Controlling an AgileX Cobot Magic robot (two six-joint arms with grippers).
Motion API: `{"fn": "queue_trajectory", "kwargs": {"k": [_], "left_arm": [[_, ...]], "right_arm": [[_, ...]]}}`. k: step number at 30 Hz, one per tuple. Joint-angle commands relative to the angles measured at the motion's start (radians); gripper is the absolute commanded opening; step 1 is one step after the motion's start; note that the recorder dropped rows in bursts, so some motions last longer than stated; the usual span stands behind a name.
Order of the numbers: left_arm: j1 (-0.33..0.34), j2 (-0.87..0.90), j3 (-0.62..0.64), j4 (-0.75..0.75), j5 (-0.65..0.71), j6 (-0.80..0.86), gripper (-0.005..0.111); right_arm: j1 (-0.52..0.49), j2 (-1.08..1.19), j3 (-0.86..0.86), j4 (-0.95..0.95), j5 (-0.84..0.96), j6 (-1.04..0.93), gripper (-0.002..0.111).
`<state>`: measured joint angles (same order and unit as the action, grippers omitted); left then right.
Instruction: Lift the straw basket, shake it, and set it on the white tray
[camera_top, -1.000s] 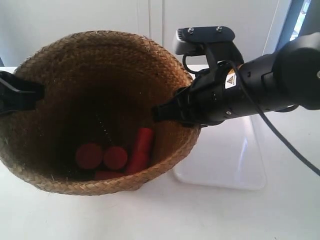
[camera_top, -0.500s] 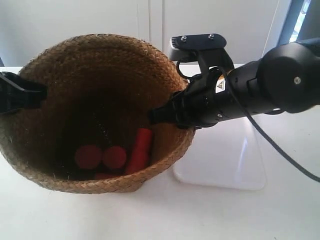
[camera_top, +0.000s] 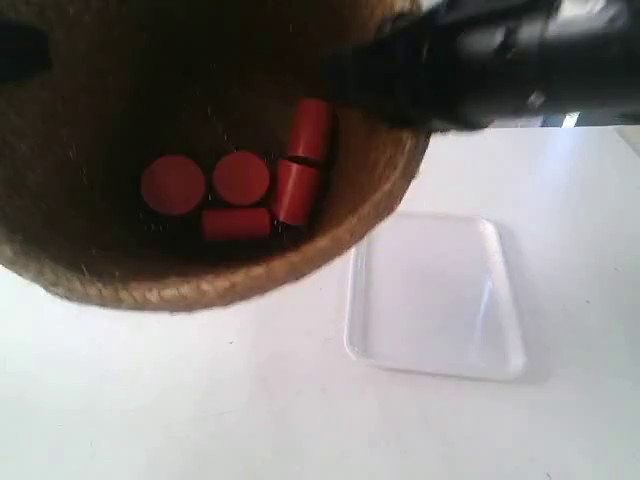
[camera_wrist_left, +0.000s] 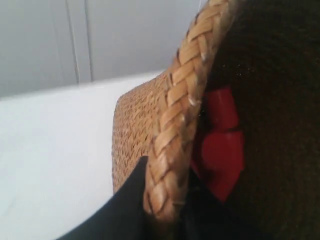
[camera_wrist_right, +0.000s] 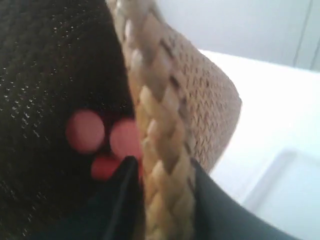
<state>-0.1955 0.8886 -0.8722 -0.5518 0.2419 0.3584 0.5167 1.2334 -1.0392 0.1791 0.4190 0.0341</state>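
Note:
The straw basket (camera_top: 90, 270) hangs lifted above the table and fills the upper left of the exterior view, its dark inside holding several red cylinders (camera_top: 240, 180). My left gripper (camera_wrist_left: 167, 200) is shut on the basket's braided rim (camera_wrist_left: 175, 130), one finger outside and one inside. On the opposite rim (camera_wrist_right: 155, 150) my right gripper (camera_wrist_right: 162, 195) is shut the same way. In the exterior view the arm at the right (camera_top: 480, 60) shows blurred above the white tray (camera_top: 440, 295), which lies flat on the table beside and below the basket.
The white table (camera_top: 200, 400) spreads under the basket and around the tray. White cabinet doors (camera_wrist_left: 75, 40) stand behind the table in the left wrist view.
The basket has risen sharply toward the camera with both grippers on its rim, uncovering the whole tray. The red cylinders lie much as before inside it.

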Motion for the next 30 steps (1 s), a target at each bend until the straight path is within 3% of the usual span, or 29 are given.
{"fn": "queue_trajectory", "kwargs": {"k": [1, 30], "left_arm": [[0.031, 0.041, 0.026, -0.061, 0.057, 0.005, 0.000], [0.033, 0.061, 0.105, -0.028, -0.014, 0.007, 0.000]], "right_arm": [[0.003, 0.071, 0.034, -0.001, 0.059, -0.008, 0.000], [0.000, 0.152, 0.065, -0.019, 0.002, -0.004, 0.000]]}}
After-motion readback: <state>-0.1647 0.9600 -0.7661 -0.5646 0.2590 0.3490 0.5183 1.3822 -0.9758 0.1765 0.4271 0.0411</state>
